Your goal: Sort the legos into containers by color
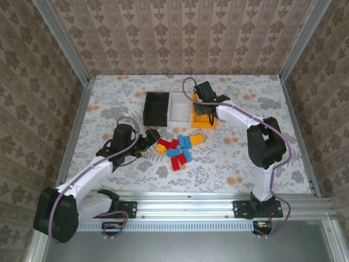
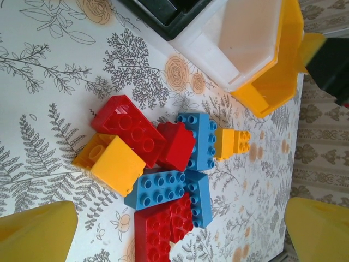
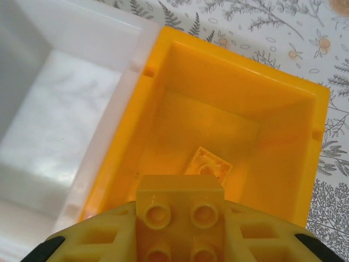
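My right gripper (image 1: 206, 112) is clamped on a yellow brick (image 3: 180, 215), its studs facing my wrist camera and my fingers (image 3: 103, 240) pressing it from both sides. Directly below that brick lies the yellow-orange bin (image 3: 240, 65), with a second yellow brick (image 3: 210, 164) lying flat on its floor. The white bin (image 3: 65, 120) touches it on one side, and the black bin (image 1: 156, 107) stands on the far side of the white one. My left gripper (image 1: 148, 143) has its fingers (image 2: 35, 232) spread wide apart, holding nothing, well above the table (image 1: 109, 98). Just ahead of its fingertips sits the pile of legos (image 2: 163, 169): red, blue and yellow bricks lying touching and overlapping one another.
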Robot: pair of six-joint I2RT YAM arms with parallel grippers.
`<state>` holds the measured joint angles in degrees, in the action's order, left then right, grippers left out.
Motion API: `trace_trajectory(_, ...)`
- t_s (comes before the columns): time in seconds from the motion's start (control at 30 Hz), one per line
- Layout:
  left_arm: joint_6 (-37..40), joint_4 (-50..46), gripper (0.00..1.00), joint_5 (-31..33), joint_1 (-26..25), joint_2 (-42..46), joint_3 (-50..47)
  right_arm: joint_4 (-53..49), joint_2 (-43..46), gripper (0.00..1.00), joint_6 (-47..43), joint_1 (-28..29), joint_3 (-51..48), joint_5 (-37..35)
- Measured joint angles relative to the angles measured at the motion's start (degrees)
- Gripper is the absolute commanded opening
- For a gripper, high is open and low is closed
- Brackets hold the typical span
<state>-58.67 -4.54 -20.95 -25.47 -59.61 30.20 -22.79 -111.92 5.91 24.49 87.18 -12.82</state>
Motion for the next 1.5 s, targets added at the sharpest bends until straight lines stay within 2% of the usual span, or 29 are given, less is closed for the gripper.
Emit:
trace_trajectory(0.2,0.4,-1.2,1.00,1.5,0.0,2.7,0.0,-1.9,-4.2,0.37,-0.4,-1.7,4.1,1.3)
trace_trajectory(0.47,0.6,-1.9,1.00,1.7,0.0,2.3,0.3,-2.7,-4.9,0.48,0.0,-2.3,4.3,3.0)
trace_trajectory(0.67,0.9,-2.6,1.00,1.7,0.0,2.3,0.3,-3.3,-4.0,0.46,0.3,-2.1,3.8,3.7)
trace_trajectory(0.8,1.0,-2.8,1.00,1.8,0.0,2.3,0.3,-2.9,3.2,0.45,1.1,-0.2,-2.9,3.3)
trace_trajectory(0.97,1.0,-1.7,1.00,1.9,0.0,1.9,0.3,-0.5,18.1,0.46,5.3,7.6,-17.2,0.7)
trace_trajectory(1.07,1.0,-0.7,1.00,1.9,0.0,0.7,0.3,1.6,22.5,0.48,8.8,11.1,-23.8,0.7)
trace_trajectory(1.23,1.0,0.1,1.00,1.4,0.0,-0.9,0.3,3.0,20.5,0.57,13.3,12.3,-28.8,0.7)
trace_trajectory(1.5,1.0,0.2,1.00,1.3,0.0,0.5,0.0,7.3,16.2,0.58,16.7,11.9,-31.5,-0.3)
